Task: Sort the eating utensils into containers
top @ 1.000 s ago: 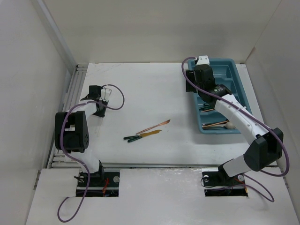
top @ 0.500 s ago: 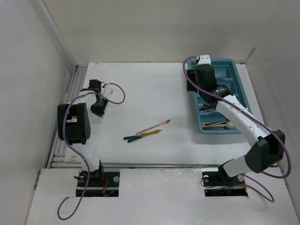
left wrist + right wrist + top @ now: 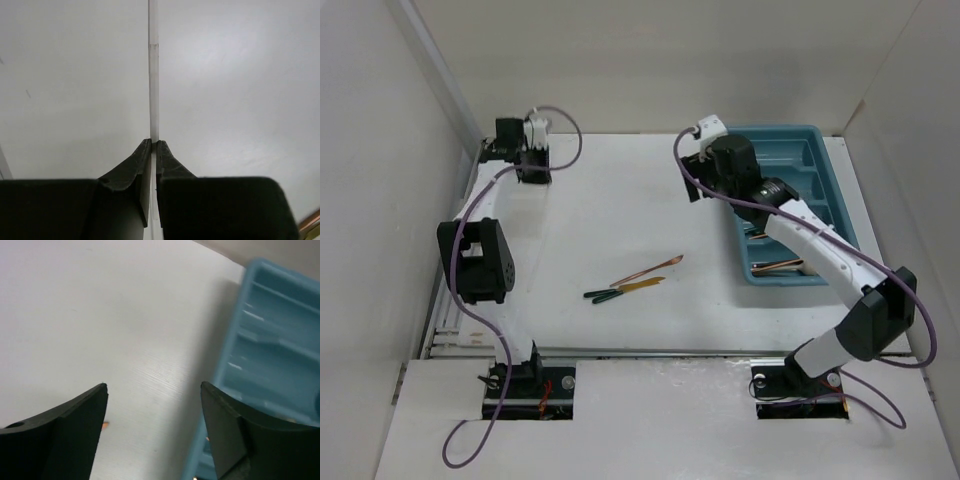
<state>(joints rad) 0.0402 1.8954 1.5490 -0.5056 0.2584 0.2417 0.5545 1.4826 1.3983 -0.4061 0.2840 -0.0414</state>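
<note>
The right gripper (image 3: 154,387), jaws apart and empty, hovers just left of the teal cutlery tray (image 3: 818,165) at upper right. The left gripper (image 3: 154,145) is pinched together. Loose utensils (image 3: 638,278) lie bunched mid-frame, so a grasp there may catch two together or skid one away.

Your left arm (image 3: 480,262), at the left of the frame, and your right arm (image 3: 820,245), at the right, share one look: white links between bulky black joint housings. A purple cable (image 3: 930,335) loops along each, ending at a small white block (image 3: 708,127) on the wrist. Your left gripper (image 3: 154,150) and right gripper (image 3: 154,386) have smooth, matte black, tapering fingers.
</note>
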